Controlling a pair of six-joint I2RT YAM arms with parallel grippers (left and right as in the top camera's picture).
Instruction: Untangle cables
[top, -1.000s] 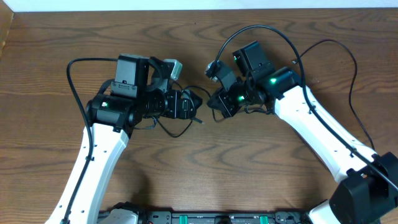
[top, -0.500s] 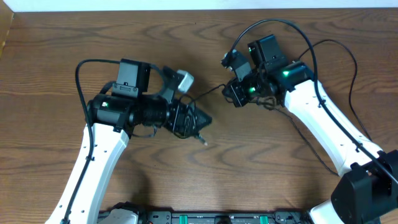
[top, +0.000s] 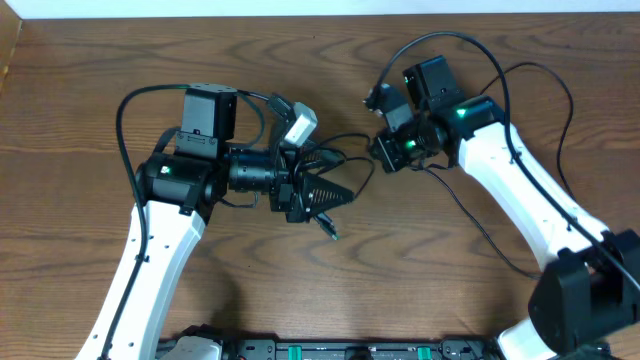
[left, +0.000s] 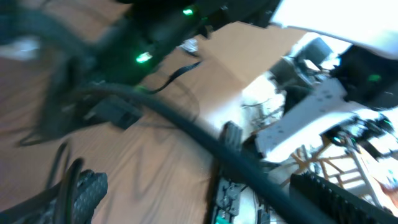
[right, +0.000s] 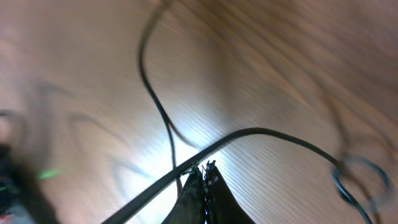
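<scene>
From where I stand, the two arms meet over the middle of the wooden table (top: 80, 80), the left one reaching in from the left and the right one bent in from the far right. The cables (right: 261, 131) lie and hang in the stretch between the two grippers, a little above the table's centre. They are thin black cords that run from the front of the left gripper (top: 330, 195) across to the right gripper (top: 385, 155), and one small plug end (top: 330, 232) hangs in the air just below the left gripper. The left gripper's jaws are spread wide: in its wrist view the two fingers (left: 87, 190) sit far apart at the bottom corners. A dark cord crosses the gap between them, and neither finger presses on it; that view is too blurred to tell more. The right gripper is closed tight, its fingertips (right: 198, 180) pressed together. A black cord runs right across the tips, so it looks pinched there, stretching off to both sides above the table. Beyond it a second thin cord curves loosely over the wood, and a small loop lies off to the right edge of that view
</scene>
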